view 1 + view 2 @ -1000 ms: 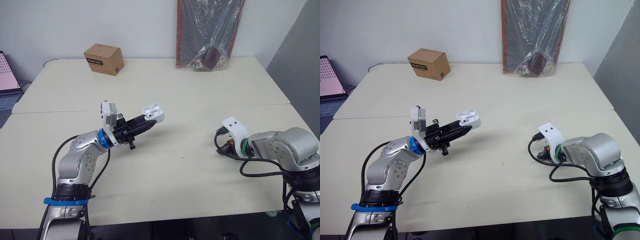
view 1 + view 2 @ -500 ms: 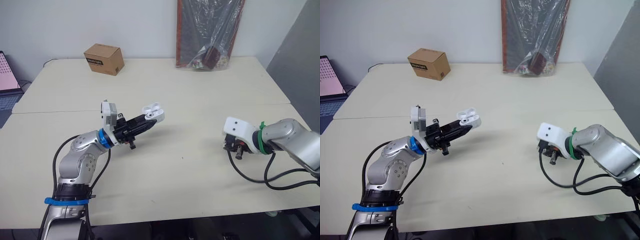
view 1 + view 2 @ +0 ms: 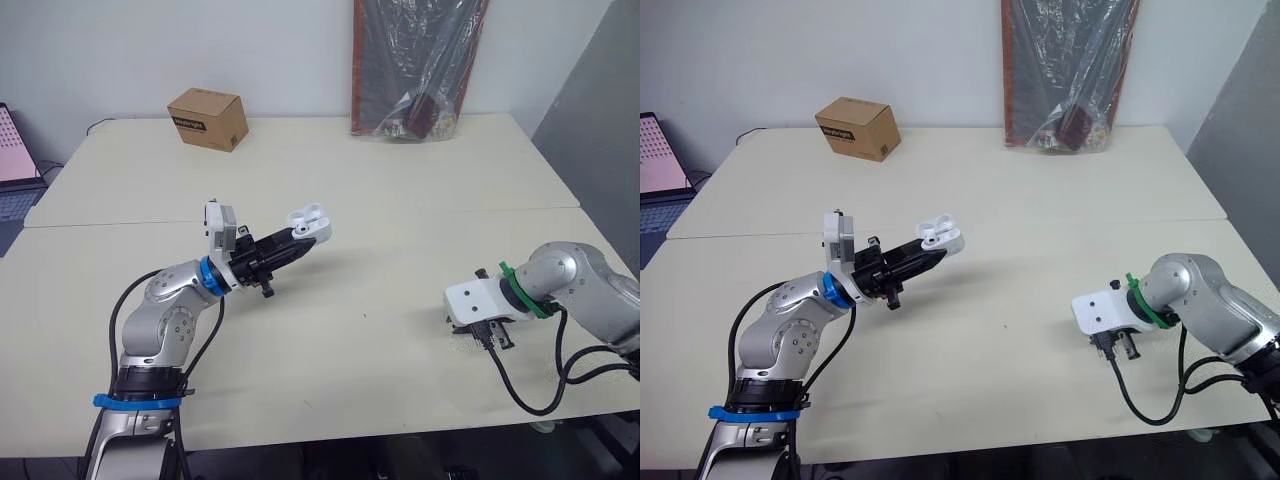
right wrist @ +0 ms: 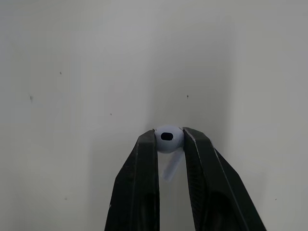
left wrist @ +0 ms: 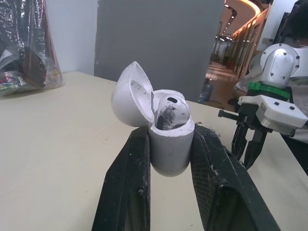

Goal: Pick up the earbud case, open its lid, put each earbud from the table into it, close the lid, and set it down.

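Clerk: Right arm — condition of the fingers?

Inspector: The right gripper [image 4: 169,142] points down at the table [image 3: 380,190], toward its right front. Its fingers are clenched on an earbud [image 4: 168,136]. The round head is pinched at the very tips, and the stem runs back between the fingers toward the wrist. Whether the earbud is clear of the surface cannot be told from the wrist view; it appears to be at or just above it.

Clerk: And the left?

Inspector: The left gripper [image 3: 292,238] grasps the case [image 5: 168,147] by its two sides, held clear of the table, left of centre. The lid [image 5: 129,94] is swung open and back. A seated earbud [image 5: 171,109] is already in the case, head up.

Clerk: Which relation governs the coming move?

Inspector: The case lies well apart from the right gripper, toward the robot's left and higher. Its mouth faces up and tilts toward the right arm. The right arm carries the earbud, so it is the one to travel. In the inspector's judgement, the stem must be turned to enter first, into the free socket beside the seated earbud.

Clerk: Appearance?

Inspector: The case is white, rounded and smooth, with dark smudges on the seated earbud and inside the lid. The pinched earbud is white with a dark oval port on its head. It is small and slick, and held at the tips only — a slip is possible.
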You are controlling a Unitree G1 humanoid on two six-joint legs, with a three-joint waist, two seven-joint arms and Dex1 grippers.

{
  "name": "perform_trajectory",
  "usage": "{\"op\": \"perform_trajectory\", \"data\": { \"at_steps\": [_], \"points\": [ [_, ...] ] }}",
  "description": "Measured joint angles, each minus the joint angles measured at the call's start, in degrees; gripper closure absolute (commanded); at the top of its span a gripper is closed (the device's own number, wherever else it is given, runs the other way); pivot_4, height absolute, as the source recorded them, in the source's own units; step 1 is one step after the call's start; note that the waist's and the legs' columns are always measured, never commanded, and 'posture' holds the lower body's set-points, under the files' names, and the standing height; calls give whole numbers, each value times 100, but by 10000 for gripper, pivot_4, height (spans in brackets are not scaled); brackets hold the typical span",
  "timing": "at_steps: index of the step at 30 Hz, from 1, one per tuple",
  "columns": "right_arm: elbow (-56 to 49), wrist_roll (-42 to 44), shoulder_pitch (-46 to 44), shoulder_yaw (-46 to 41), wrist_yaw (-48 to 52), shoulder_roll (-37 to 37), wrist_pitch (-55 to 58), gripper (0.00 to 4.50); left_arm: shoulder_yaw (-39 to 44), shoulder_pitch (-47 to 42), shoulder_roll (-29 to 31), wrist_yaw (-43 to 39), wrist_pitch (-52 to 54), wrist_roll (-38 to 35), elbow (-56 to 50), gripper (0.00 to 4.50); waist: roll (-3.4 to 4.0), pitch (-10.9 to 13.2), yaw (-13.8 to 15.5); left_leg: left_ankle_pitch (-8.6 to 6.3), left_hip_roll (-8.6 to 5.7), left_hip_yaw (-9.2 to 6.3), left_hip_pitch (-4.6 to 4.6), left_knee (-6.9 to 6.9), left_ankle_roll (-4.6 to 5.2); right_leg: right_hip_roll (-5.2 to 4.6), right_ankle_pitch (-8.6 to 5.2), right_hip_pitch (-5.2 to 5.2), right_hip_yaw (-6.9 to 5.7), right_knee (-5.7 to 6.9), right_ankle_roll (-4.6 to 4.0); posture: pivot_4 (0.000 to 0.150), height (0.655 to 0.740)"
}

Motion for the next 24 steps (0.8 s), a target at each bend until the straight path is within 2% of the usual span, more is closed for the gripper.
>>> {"op": "perform_trajectory", "data": {
  "at_steps": [12, 19, 24],
  "points": [
    [351, -570, 148, -225, 284, 266, -659, 41178, 7, 51, 3, 43, 0, -1, -22, 37177, 0, 0, 4, 0, -2, -3, 32, 5, 0, -2, 0, 39, -1, -3, 0, 1500, 7400],
    [446, -812, 169, -413, 319, 431, -729, 18422, 8, 57, 4, 47, 1, -1, -41, 37177, 0, 0, 4, 0, -2, -8, 42, 6, 0, -2, 0, 51, -6, -2, 1, 1500, 7400],
    [262, -943, 190, -464, 511, 461, -254, 18422, 8, 57, 4, 46, 1, -1, -41, 37177, 0, 0, 14, 0, -3, -15, 38, 6, 0, -4, 0, 50, -13, -2, 0, 1500, 7400]
  ]
}}
